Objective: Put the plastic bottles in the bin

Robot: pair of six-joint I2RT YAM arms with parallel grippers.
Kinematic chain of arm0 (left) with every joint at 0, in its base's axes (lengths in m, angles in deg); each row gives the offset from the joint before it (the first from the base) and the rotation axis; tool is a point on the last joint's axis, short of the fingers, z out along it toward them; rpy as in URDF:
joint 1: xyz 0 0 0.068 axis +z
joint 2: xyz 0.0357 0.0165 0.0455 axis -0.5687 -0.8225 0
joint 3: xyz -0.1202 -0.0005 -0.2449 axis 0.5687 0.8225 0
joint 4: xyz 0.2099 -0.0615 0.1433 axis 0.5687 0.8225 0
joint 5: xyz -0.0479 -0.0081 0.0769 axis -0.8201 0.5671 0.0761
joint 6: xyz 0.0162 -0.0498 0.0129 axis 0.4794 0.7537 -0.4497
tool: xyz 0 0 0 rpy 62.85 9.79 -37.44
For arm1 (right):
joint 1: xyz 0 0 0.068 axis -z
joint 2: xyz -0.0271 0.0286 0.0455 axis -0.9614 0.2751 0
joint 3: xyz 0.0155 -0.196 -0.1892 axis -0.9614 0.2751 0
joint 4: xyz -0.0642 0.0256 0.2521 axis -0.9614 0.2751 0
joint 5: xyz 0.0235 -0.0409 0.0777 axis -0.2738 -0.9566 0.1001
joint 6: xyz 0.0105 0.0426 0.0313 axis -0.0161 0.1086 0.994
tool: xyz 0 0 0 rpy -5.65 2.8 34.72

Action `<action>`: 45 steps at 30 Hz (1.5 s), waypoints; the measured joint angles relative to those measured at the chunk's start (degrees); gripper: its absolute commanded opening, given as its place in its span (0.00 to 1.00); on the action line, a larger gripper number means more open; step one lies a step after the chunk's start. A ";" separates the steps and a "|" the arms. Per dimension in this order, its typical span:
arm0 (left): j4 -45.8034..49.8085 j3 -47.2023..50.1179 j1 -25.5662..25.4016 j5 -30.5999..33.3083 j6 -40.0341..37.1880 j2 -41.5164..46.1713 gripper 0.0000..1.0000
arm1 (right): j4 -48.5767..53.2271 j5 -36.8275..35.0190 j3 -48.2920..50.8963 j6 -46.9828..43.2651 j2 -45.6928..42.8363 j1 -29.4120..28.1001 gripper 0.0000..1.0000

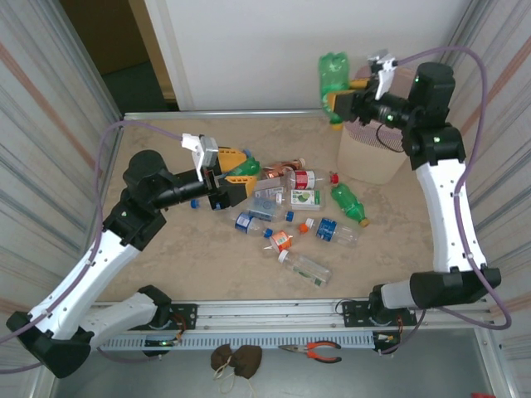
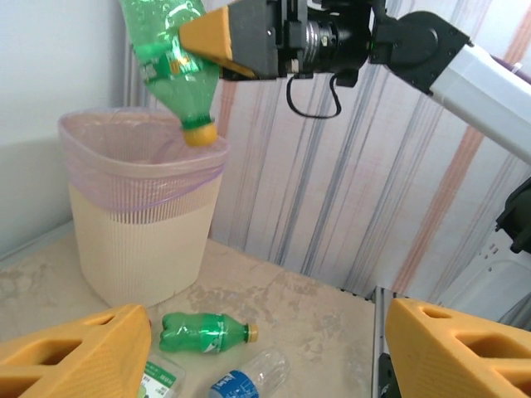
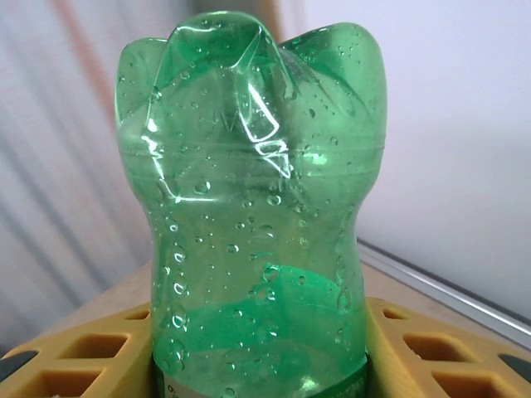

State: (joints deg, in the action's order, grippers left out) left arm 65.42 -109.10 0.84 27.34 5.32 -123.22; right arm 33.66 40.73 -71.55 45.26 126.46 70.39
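Drop step: right gripper (image 1: 342, 101) pinches green bottle (image 1: 333, 70), cap down, above bin (image 1: 365, 162) rim. Next, likely: spread jaws, let fall. Left gripper (image 1: 239, 172) spread, empty, over bottle pile (image 1: 290, 215) on table (image 1: 166, 265).

A beige marbled table (image 1: 166, 257) is bounded by striped corrugated panels (image 1: 50, 108) at nine and three o'clock and by a white wall (image 1: 274, 50) at twelve. Below the metal rail (image 1: 274, 308) at six o'clock, orange-handled pliers (image 1: 314, 351) are laid near a brown lump (image 1: 235, 358) with string attached.
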 measured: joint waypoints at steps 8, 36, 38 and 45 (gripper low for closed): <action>1.03 1.16 0.00 2.34 0.02 0.48 0.74 | 4.68 -12.46 -9.57 5.20 10.36 9.70 0.41; 4.44 3.10 2.75 7.63 0.87 0.37 0.74 | 38.93 -32.63 -37.38 5.16 45.79 12.96 0.43; 4.94 3.10 2.80 8.04 0.92 0.17 0.74 | 39.36 -32.63 -37.38 5.16 47.19 12.46 0.43; 6.93 3.15 3.13 8.79 1.33 -0.17 0.74 | 39.63 -33.03 -37.73 5.14 51.34 10.69 0.43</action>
State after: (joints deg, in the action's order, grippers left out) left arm 72.35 -105.95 3.96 36.12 6.65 -123.40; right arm 73.29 7.70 -109.27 50.39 177.80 81.08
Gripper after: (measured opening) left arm 0.737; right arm 0.509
